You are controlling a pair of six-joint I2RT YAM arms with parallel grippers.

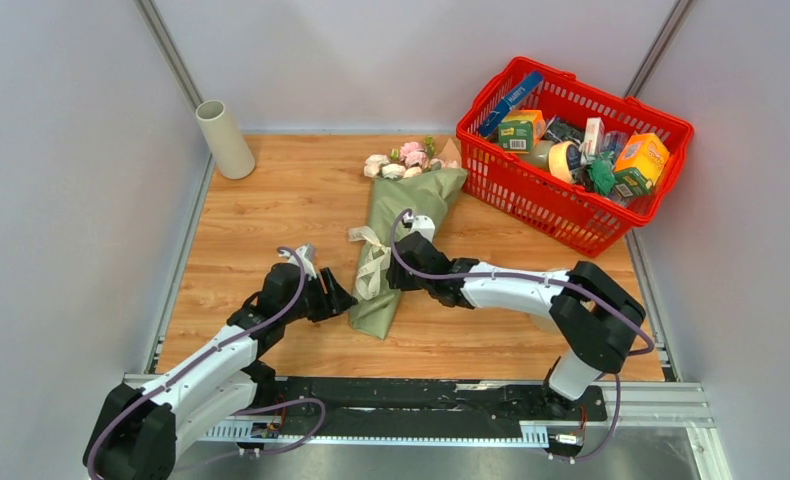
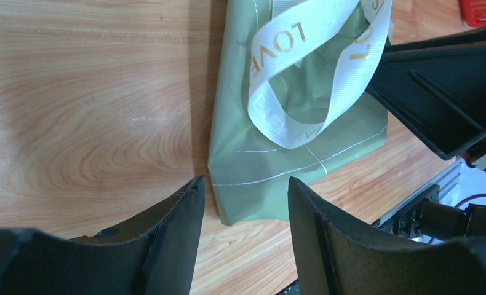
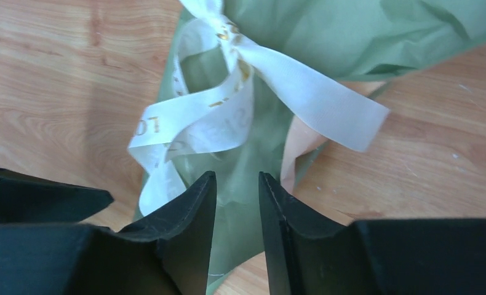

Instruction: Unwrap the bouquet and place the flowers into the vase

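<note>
While my left gripper gapes at the narrow end of the bouquet, my right gripper sits narrowly parted over its paper.

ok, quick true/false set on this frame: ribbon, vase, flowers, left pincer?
1. The ribbon is tied around the bouquet. True.
2. The vase sits in the red basket. False: it stands at the table's far left corner, apart from the basket.
3. The flowers are in the vase. False: they lie wrapped at the bouquet's far end.
4. The left pincer is open at the bouquet's narrow near end. True.
</note>
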